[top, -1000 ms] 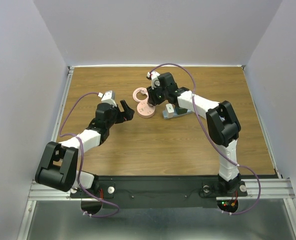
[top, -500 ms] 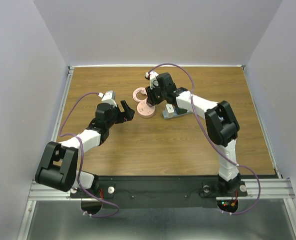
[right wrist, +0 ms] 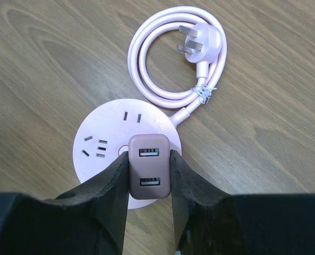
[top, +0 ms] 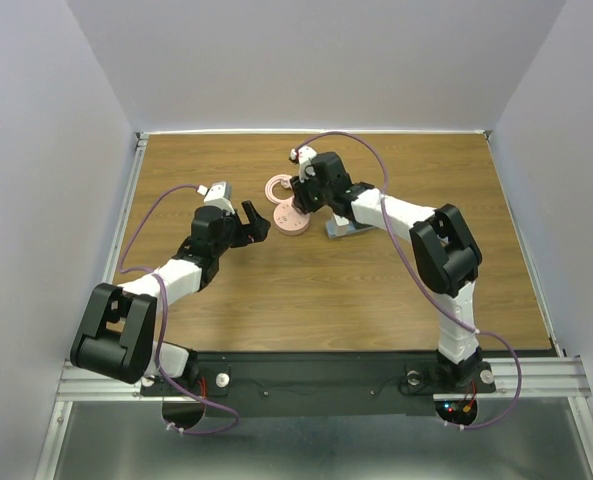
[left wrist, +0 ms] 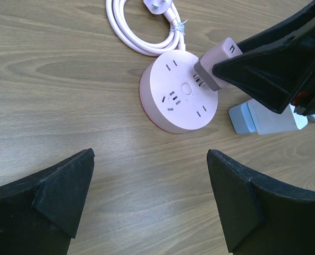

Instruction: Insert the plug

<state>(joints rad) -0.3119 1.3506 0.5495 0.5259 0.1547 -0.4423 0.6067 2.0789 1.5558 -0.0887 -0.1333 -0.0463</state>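
Note:
A round pink power socket [top: 294,218] lies flat on the wooden table; it also shows in the left wrist view [left wrist: 173,103] and the right wrist view [right wrist: 96,141]. My right gripper [right wrist: 150,162] is shut on a pink two-port USB charger plug [right wrist: 150,166] and holds it over the socket's right part [left wrist: 215,65]. The plug's underside sits close to the socket face, and I cannot tell whether its prongs are in. My left gripper [left wrist: 151,156] is open and empty, just left of the socket [top: 252,222].
The socket's pink cord [right wrist: 168,69] lies coiled behind it, with its three-pin plug [right wrist: 197,42] loose on the table. A grey and white block [left wrist: 263,118] lies just right of the socket [top: 348,228]. Walls enclose the table on three sides.
My right gripper has shifted slightly left with the charger plug, closer over the socket. The left arm has not moved.

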